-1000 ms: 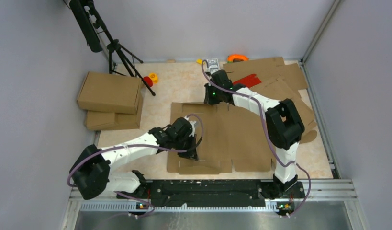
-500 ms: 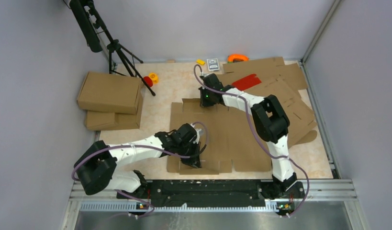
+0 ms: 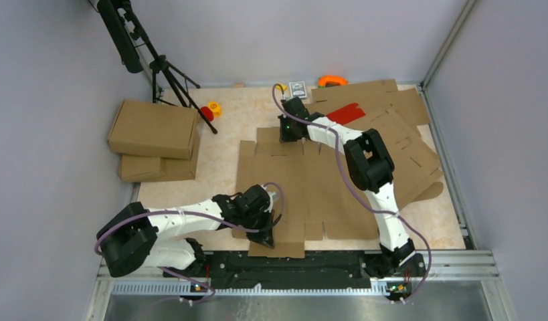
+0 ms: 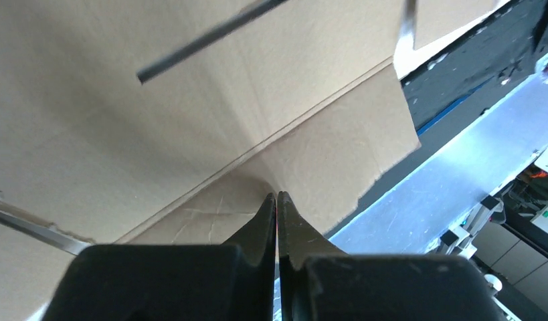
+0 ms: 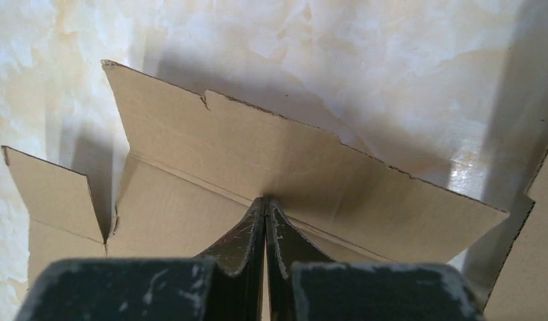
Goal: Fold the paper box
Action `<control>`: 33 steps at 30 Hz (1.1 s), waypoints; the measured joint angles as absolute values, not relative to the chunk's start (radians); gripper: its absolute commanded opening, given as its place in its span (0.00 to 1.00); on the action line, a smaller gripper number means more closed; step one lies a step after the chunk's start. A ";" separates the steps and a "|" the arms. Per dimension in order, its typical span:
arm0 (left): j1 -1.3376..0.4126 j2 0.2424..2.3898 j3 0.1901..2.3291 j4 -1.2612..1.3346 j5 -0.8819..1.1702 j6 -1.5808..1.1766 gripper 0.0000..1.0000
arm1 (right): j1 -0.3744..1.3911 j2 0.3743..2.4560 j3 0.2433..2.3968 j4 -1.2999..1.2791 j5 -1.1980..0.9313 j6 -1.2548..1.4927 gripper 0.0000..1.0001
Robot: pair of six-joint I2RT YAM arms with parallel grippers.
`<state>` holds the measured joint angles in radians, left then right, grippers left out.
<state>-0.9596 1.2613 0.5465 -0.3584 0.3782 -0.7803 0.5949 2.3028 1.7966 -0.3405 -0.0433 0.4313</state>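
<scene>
The paper box (image 3: 318, 184) is a flat brown cardboard blank lying in the middle of the table. My left gripper (image 3: 266, 237) is shut and empty. Its tips press on the near flap (image 3: 278, 249), which hangs over the black front rail. In the left wrist view the shut tips (image 4: 277, 195) touch that flap (image 4: 338, 144) past its fold line. My right gripper (image 3: 285, 136) is shut and empty, with its tips on the far flap's crease. In the right wrist view the tips (image 5: 265, 199) meet the fold and the far flap (image 5: 291, 150) tilts up behind them.
Two folded boxes (image 3: 154, 128) are stacked at the left beside a black tripod (image 3: 165, 72). A heap of flat cardboard sheets (image 3: 398, 114) with a red piece (image 3: 344, 112) lies at the back right. Small toys (image 3: 211, 109) and a card deck (image 3: 298, 86) sit near the back wall.
My left gripper slid toward the front rail and the near flap now overhangs it. My right gripper moved down to the far flap's crease.
</scene>
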 measured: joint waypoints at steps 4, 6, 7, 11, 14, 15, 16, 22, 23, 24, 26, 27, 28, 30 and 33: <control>-0.984 1.257 0.496 -0.329 0.386 -0.806 0.00 | 0.586 2.312 1.804 -0.338 -0.052 0.439 0.00; -1.001 1.262 0.480 -0.313 0.389 -0.817 0.00 | 0.583 2.325 1.823 -0.337 -0.054 0.440 0.00; -1.010 1.270 0.476 -0.305 0.389 -0.822 0.00 | 0.582 2.331 1.830 -0.336 -0.055 0.440 0.00; -1.020 1.302 0.471 -0.267 0.400 -0.846 0.00 | 0.580 2.336 1.841 -0.339 -0.058 0.442 0.00; -1.021 1.310 0.472 -0.254 0.399 -0.860 0.00 | 0.580 2.359 1.887 -0.370 -0.062 0.441 0.00; -1.021 1.312 0.478 -0.258 0.393 -0.863 0.00 | 0.580 2.368 1.906 -0.384 -0.064 0.439 0.00; -1.023 1.314 0.490 -0.270 0.379 -0.862 0.00 | 0.579 2.380 1.930 -0.398 -0.065 0.437 0.00; -1.002 1.270 0.608 -0.420 0.259 -0.823 0.06 | 0.571 2.391 1.958 -0.425 -0.062 0.403 0.00; -0.984 1.252 0.636 -0.450 0.247 -0.807 0.11 | 0.568 2.383 1.957 -0.438 -0.061 0.396 0.00; -0.960 1.237 0.662 -0.474 0.237 -0.789 0.17 | 0.566 2.376 1.956 -0.454 -0.060 0.391 0.01; -0.886 1.208 0.721 -0.520 0.230 -0.749 0.29 | 0.564 2.351 1.942 -0.482 -0.062 0.381 0.04; -0.833 1.193 0.752 -0.542 0.226 -0.729 0.37 | 0.562 2.333 1.929 -0.495 -0.063 0.377 0.07; -0.792 1.184 0.772 -0.555 0.221 -0.709 0.45 | 0.562 2.310 1.914 -0.501 -0.065 0.376 0.09; -0.694 1.171 0.815 -0.588 0.206 -0.676 0.61 | 0.561 2.244 1.860 -0.505 -0.073 0.374 0.11; -0.581 1.168 0.861 -0.624 0.153 -0.636 0.74 | 0.563 2.108 1.734 -0.495 -0.085 0.374 0.19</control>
